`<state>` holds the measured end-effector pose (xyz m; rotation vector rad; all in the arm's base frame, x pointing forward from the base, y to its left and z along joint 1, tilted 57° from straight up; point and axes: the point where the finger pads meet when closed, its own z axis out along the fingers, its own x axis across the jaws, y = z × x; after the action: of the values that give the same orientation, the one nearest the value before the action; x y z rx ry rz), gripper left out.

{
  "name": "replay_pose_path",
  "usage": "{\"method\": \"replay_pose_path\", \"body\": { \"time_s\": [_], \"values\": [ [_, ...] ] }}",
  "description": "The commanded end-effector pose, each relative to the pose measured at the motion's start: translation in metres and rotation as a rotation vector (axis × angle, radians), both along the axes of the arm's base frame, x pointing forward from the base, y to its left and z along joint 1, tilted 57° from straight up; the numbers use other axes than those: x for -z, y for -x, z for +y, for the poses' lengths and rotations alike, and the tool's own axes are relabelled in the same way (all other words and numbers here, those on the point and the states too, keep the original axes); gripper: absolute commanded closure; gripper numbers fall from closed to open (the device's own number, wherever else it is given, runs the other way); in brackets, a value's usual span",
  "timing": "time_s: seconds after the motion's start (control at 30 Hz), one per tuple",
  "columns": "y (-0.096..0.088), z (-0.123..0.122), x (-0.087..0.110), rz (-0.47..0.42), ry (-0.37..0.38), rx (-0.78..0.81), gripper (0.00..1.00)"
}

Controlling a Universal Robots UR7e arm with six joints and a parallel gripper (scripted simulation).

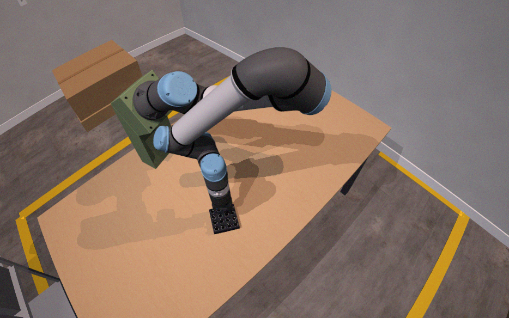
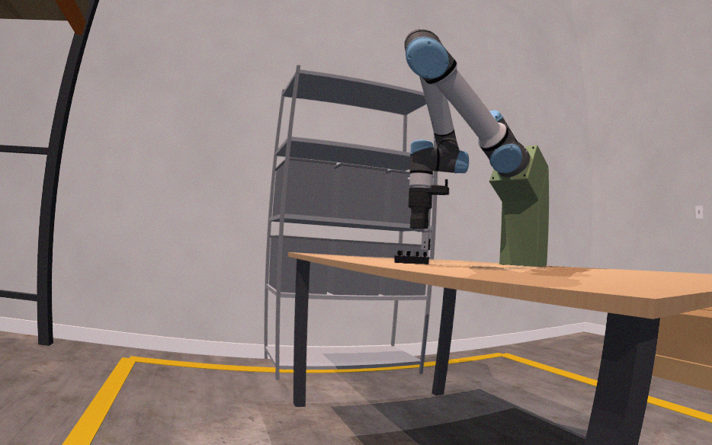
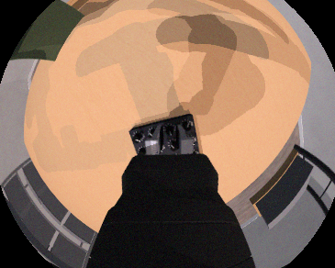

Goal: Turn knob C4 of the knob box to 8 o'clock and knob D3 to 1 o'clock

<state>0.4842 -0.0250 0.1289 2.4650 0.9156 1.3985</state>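
The black knob box [image 1: 226, 231] [image 2: 411, 260] [image 3: 160, 122] stands on the table [image 1: 149, 273] [image 2: 513, 280] [image 3: 94, 106], under the arm's wrist. Its knobs stand in a grid of rows. In the wrist view one corner knob [image 3: 139, 136] and another corner knob [image 3: 188, 124] show at the box's upper edge. My gripper [image 2: 425, 248] [image 3: 169, 132] is open, its fingers pointing down at the arm-side part of the box, close to the knob tops. Contact with a knob cannot be told. The gripper body hides the lower rows in the wrist view. The printed names, the socket and most white lines are too small or hidden to read.
The green robot pedestal [image 1: 139, 138] [image 2: 524, 221] [image 3: 49, 34] stands at the table's edge. A grey shelf rack [image 2: 347, 149] and a cardboard box [image 1: 98, 83] [image 2: 696, 343] are beyond the table. Arm shadows fall across the table top.
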Motion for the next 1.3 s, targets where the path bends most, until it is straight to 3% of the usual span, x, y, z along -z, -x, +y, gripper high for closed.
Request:
{"method": "replay_pose_path", "body": {
  "time_s": [0.0, 1.27],
  "values": [
    [-0.002, 0.000, -0.001, -0.002, 0.003, -0.002, 0.54],
    [-0.013, 0.002, 0.006, -0.002, 0.003, -0.002, 0.54]
  ]
}}
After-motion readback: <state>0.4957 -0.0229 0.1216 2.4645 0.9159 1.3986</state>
